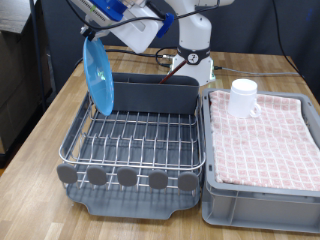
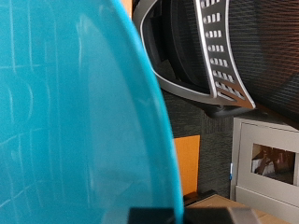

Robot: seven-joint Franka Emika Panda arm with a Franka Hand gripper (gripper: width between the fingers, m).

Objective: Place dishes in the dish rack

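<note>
My gripper [image 1: 90, 35] is shut on the top edge of the bright-blue plate [image 1: 97, 75]. It holds the plate upright on edge over the dish rack's [image 1: 135, 140] back corner, at the exterior view's left. The plate's lower rim is at about the level of the grey cutlery compartment [image 1: 155, 95]. In the wrist view the blue plate [image 2: 65, 112] fills most of the picture. The white mug [image 1: 244, 97] stands on the pink checkered cloth. The wooden spoon is in the grey cutlery compartment.
The grey crate [image 1: 262, 205] with the pink cloth [image 1: 265, 140] sits right of the rack. Round grey tabs [image 1: 127, 177] line the rack's near edge. The robot base [image 1: 192, 55] stands behind. An office chair [image 2: 201, 56] shows beyond the plate in the wrist view.
</note>
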